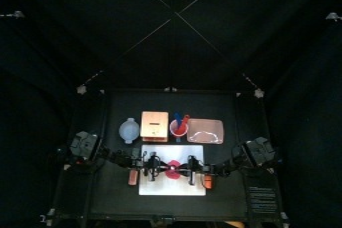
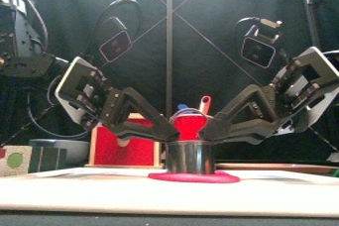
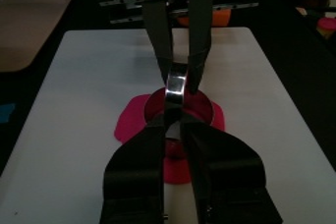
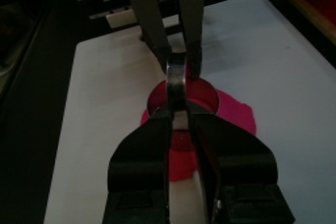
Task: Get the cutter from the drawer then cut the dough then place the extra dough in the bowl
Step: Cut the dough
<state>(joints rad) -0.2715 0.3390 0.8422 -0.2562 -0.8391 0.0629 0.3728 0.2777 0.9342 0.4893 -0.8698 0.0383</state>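
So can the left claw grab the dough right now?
Probably not yet. The left claw looks shut on the cutter, which stands on the dough, and the right claw grips it too, so both are busy.

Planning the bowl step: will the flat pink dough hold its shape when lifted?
Probably floppy: the flat pink dough lies thin and spread on the white cutting board. It may cling around the round metal cutter pressed into it.

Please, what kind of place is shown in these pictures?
Probably a robot test booth set up as a toy kitchen: black curtains enclose a small table, and the left gripper and right gripper hold a metal cutter on pink dough.
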